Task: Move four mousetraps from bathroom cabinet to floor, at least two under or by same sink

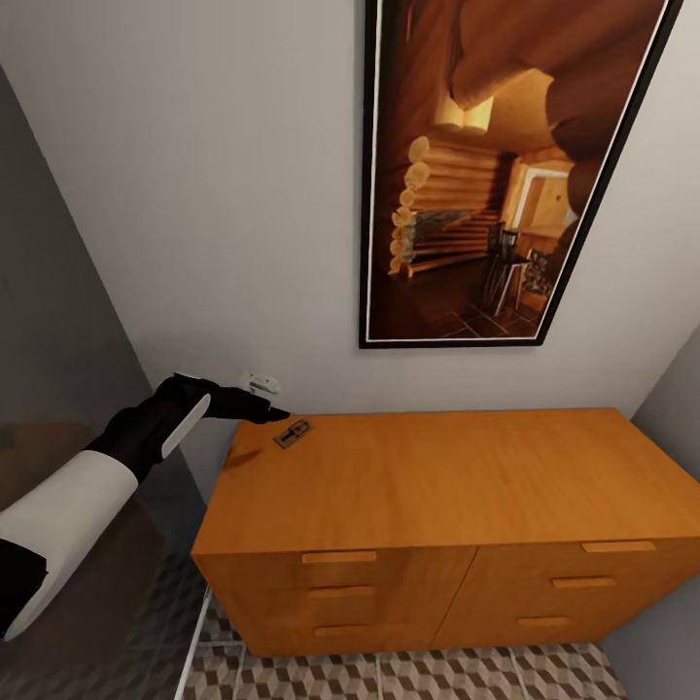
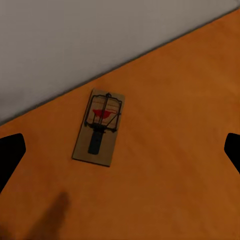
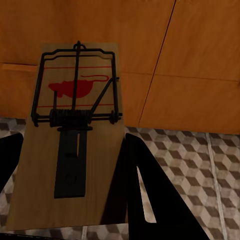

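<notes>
One mousetrap lies flat on the back left corner of the cabinet top, close to the wall. My left gripper hovers just left of it, a little above the wood. In the left wrist view that mousetrap sits between and ahead of the widely spread fingertips, untouched. My right gripper is shut on another mousetrap, holding it by its long sides. It hangs in front of the cabinet's drawer fronts, above the bathroom floor.
A large framed picture hangs on the white wall above the cabinet. A grey wall rises close at the left of my left arm. Patterned floor tiles show in front of the cabinet, with a grey wall at the right.
</notes>
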Robot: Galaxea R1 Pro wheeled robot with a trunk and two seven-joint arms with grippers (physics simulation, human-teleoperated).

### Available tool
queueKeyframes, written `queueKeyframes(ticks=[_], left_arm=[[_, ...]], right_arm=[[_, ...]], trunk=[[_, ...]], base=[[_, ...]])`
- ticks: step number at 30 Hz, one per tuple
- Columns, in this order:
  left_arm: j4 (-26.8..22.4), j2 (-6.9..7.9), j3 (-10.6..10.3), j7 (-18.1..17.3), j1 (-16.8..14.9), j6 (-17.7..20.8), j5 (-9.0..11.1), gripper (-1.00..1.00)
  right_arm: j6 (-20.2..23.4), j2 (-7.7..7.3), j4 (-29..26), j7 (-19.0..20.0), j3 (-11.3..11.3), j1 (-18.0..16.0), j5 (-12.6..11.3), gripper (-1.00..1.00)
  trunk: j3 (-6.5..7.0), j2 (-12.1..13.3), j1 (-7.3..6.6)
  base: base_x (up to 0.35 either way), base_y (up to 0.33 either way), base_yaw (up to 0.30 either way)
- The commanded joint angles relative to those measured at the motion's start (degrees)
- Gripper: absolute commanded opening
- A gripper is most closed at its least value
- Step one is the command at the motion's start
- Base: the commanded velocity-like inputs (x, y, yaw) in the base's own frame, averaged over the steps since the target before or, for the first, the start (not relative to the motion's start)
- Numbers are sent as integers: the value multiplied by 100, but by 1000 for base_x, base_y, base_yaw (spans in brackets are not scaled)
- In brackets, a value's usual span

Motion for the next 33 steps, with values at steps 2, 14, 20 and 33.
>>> queueKeyframes(ticks=[2, 14, 20, 33], left_arm=[[-2, 5, -22, 6, -8, 27, 29, 100], [51, 5, -60, 6, -8, 27, 29, 100], [61, 4, -62, 6, -8, 27, 28, 100], [66, 26, -55, 6, -8, 27, 28, 100]], right_arm=[[-20, 2, 4, -11, 51, -5, -67, -100], [-20, 2, 4, -11, 53, -5, -67, -100], [-20, 2, 4, -11, 54, -5, -67, -100], [-19, 2, 4, -11, 54, -5, -67, -100]], trunk=[[-13, -12, 3], [-13, -12, 3], [-37, -12, 3], [-148, -12, 3]], base=[[5, 0, 0], [1, 0, 0], [0, 0, 0], [0, 0, 0]])
